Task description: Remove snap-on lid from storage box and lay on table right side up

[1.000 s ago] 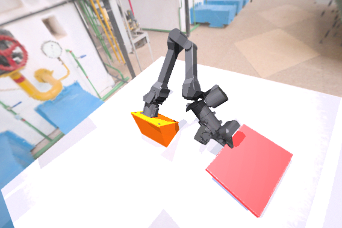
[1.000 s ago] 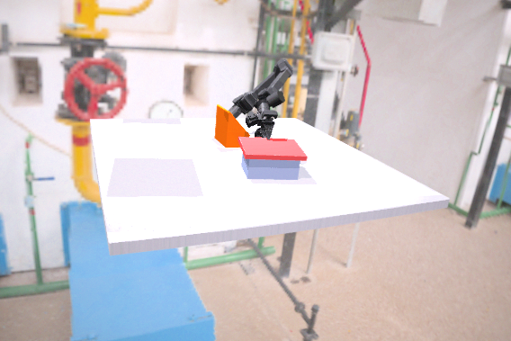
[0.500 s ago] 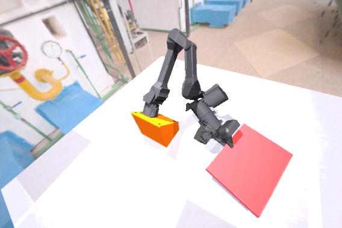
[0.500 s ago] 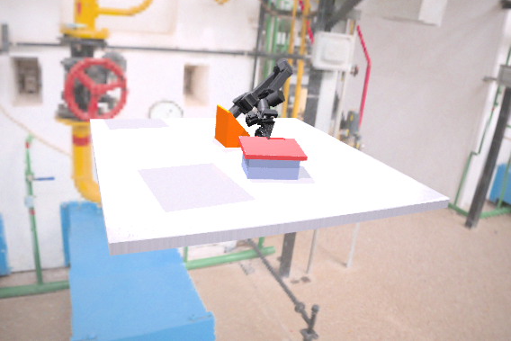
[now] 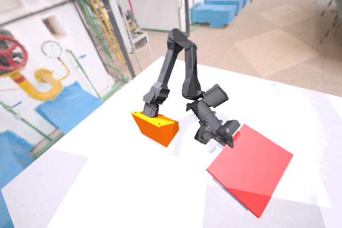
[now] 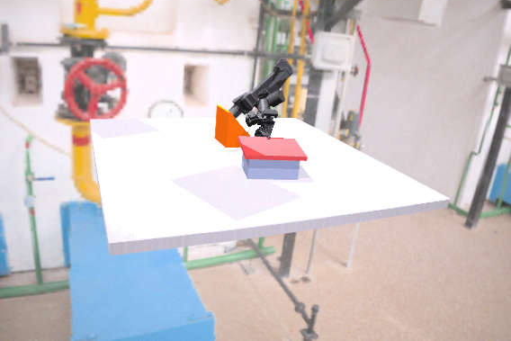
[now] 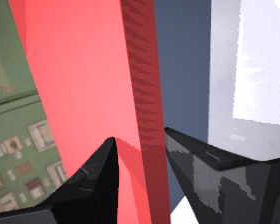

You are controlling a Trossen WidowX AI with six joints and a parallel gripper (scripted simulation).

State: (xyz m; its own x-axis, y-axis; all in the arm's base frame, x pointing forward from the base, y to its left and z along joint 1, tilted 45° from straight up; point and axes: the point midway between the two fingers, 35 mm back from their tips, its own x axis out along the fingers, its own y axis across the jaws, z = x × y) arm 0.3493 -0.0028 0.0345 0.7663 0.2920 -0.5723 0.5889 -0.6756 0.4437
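Table (image 5: 120,188) (image 6: 148,210) (image 7: 222,90) carried everything in the top view, where the red lid (image 5: 253,170) (image 6: 273,148) (image 7: 86,90) lay toward four to five o'clock from the middle of the picture. A strip of the blue-grey box (image 5: 230,194) (image 6: 272,170) (image 7: 183,65) showed under the lid's seven-to-eight o'clock edge. The arm (image 5: 168,68) (image 6: 270,81) bent high, and its fingers (image 5: 230,142) (image 6: 264,134) met the lid's rim at about eleven o'clock from its middle. At nine o'clock from the fingers stood the orange block (image 5: 155,131) (image 6: 226,130) with its yellow top, the other end of the arm resting on it.

In the exterior view the box sat on the table and the lid was over it, jutting past its walls. The orange block was at ten o'clock from the lid, and the fingers were just past the lid's far edge, toward twelve. Whether the lid had come loose on that side could not be told.

In the wrist view the fingers were gripping the lid's rim, one at either side of it. The box's wall ran up toward one o'clock, and the table showed beyond, at two.
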